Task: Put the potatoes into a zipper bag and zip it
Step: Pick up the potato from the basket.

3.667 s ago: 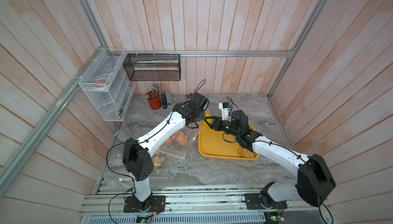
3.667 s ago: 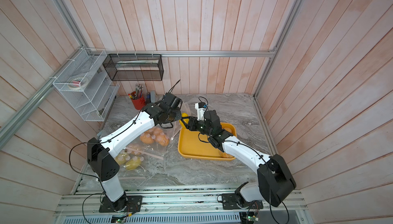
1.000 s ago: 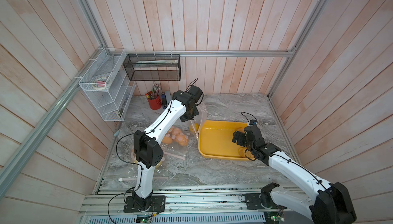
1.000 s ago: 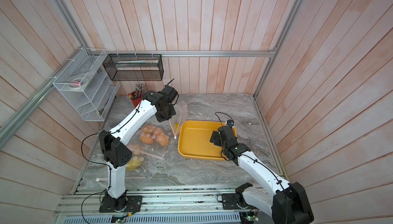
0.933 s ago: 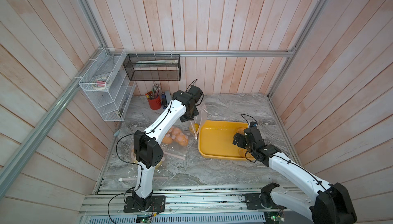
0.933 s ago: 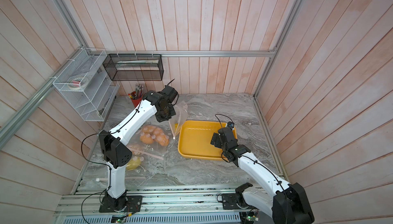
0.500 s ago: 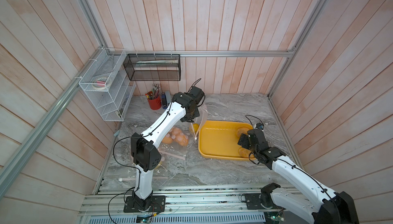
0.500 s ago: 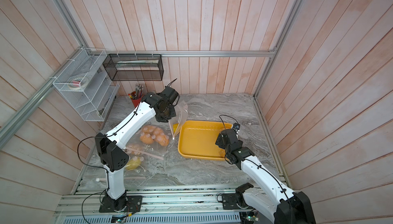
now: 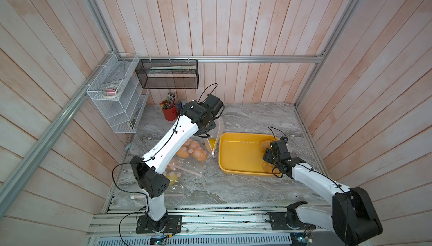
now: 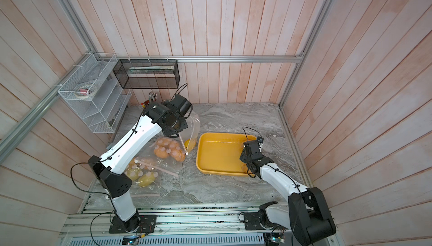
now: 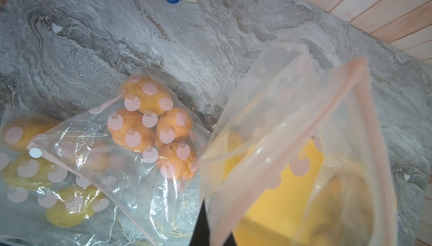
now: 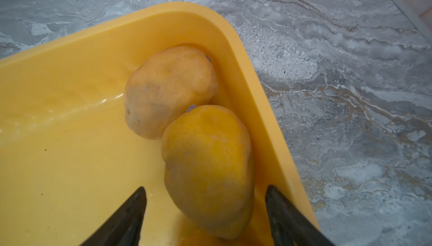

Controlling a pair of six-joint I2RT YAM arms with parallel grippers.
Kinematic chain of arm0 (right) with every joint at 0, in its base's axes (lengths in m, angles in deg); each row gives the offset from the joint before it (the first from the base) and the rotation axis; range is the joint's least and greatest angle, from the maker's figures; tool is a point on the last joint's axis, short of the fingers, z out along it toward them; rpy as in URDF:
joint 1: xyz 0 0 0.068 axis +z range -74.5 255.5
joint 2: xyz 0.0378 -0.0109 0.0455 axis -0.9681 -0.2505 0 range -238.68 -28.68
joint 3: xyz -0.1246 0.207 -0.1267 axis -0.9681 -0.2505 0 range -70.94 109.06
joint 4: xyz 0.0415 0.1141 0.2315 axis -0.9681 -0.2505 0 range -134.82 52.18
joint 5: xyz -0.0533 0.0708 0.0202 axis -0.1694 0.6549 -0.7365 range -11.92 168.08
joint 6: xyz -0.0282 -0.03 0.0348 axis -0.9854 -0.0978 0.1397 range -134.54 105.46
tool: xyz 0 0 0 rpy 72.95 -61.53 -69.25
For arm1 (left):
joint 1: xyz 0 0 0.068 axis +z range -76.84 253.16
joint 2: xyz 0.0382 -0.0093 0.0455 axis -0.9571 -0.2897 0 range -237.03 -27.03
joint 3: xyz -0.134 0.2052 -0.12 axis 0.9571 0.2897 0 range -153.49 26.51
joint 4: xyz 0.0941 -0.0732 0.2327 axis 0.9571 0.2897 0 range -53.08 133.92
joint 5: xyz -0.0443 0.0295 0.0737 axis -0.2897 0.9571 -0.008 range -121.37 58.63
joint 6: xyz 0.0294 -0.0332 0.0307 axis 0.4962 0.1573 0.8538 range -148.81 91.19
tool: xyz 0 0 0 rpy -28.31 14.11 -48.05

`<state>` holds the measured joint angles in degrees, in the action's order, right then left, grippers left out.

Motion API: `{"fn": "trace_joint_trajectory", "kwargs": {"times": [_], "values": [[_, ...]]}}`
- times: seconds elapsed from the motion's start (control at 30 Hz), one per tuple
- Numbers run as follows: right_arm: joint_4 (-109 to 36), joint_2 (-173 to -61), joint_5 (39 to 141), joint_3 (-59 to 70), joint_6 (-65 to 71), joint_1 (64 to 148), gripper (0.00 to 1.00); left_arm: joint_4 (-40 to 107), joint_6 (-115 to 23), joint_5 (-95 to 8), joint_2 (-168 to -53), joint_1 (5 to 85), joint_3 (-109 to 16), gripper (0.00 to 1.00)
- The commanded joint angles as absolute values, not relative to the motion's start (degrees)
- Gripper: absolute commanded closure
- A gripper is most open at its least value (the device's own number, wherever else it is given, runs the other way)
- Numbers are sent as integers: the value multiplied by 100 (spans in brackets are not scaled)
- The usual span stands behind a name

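The left gripper [image 11: 210, 233] clamps the clear spotted zipper bag [image 11: 292, 121]; the right gripper's [image 12: 205, 187] wide jaws straddle a lumpy yellow-orange potato [image 12: 205, 153], likely firm, best pinched across its middle.

Your yellow rectangular plastic tray [image 9: 238, 153] sits toward the right edge of the grey marble surface [image 9: 257, 116]. Two lumpy oval potatoes [image 12: 168, 88] touch along its right wall. Just left stands a clear spotted zipper bag [image 11: 292, 128]. Farther left, two filled bags [image 11: 145, 128] overlap. A red pencil cup [image 9: 170, 114] occupies the far-left corner.
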<state>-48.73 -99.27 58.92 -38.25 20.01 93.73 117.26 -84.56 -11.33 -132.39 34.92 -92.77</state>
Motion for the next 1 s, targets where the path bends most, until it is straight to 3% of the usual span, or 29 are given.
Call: {"fn": "trace_joint_trajectory", "kwargs": {"times": [0.0,0.27,0.5,0.8,0.97], "values": [[-4736,-10077,5937,-3772,1957,9323,34,11668,-8367,-1052,-13482,3493,-9412,100],[-4712,-10092,5991,-3736,1934,9297,59,11672,-8199,-1170,-14001,3484,-9654,100],[-4977,-9530,6303,-3657,1887,9294,72,11495,-8146,-1235,-13870,3475,-9456,100],[-4753,-7942,8408,-3675,1957,9441,81,11320,-8014,-1333,-13747,3458,-9347,100],[-4465,-7245,9097,-3245,2229,10261,85,11113,-7863,-1502,-13652,3458,-9228,100]]}}
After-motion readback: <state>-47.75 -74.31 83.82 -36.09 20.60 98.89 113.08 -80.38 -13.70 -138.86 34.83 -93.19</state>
